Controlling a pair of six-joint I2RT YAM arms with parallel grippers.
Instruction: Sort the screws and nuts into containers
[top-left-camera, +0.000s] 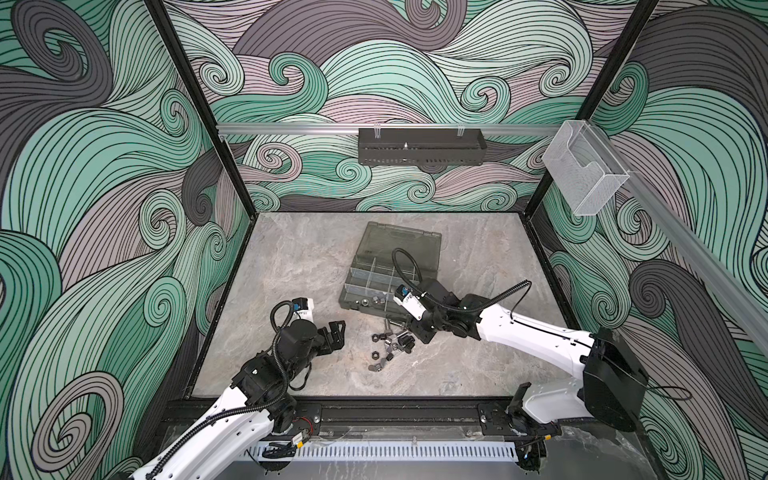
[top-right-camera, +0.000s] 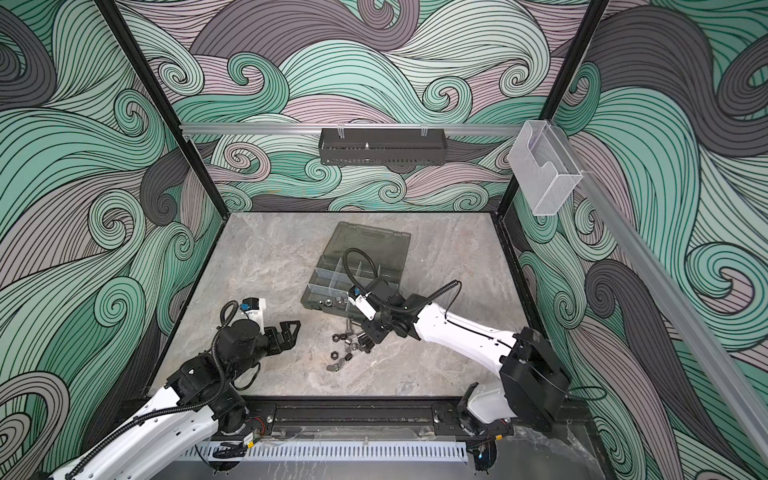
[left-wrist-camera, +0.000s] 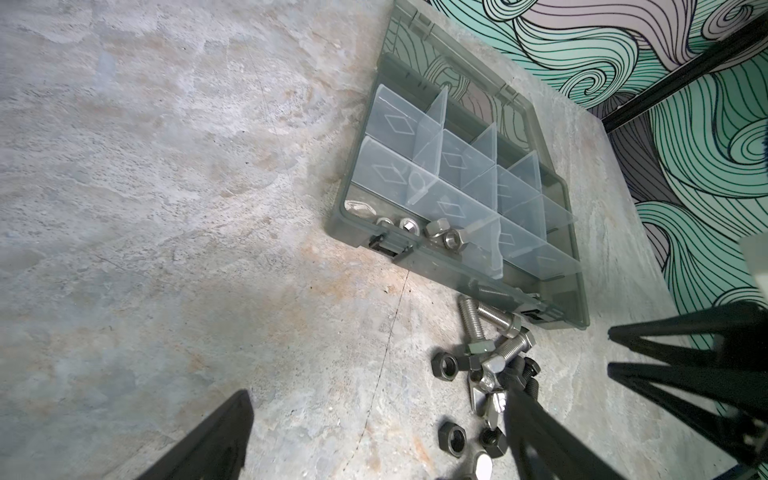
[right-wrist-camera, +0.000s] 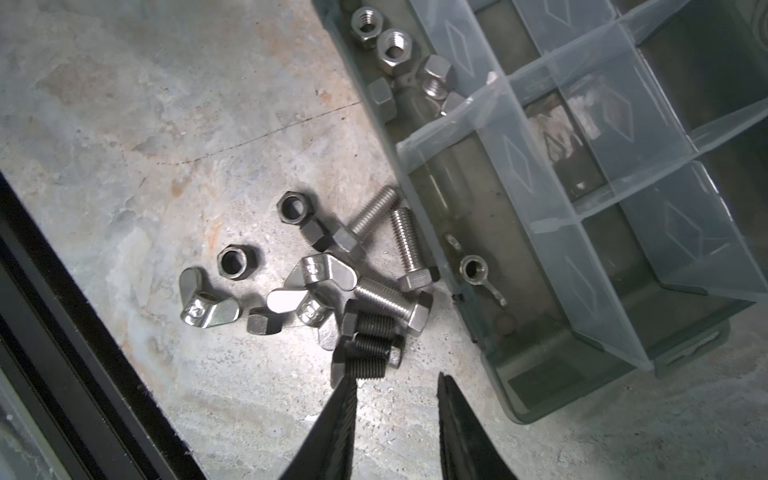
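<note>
Hovering nr screws (right-wrist-camera: 409, 245), right gripper (right-wrist-camera: 395, 380) part-spread, empty; left gripper (left-wrist-camera: 378, 397) spread wide.

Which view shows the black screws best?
Right wrist: the black screws lie close and sharp, threads visible, just ahead of the right claw. Left wrist view shows them partly hidden behind the left claw; in both top views they are tiny dark specks.

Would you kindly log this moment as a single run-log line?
left pincer: open, empty, clear of pile | right pincer: open, tips at black screws | silver hex nuts: in organiser case cell
</note>
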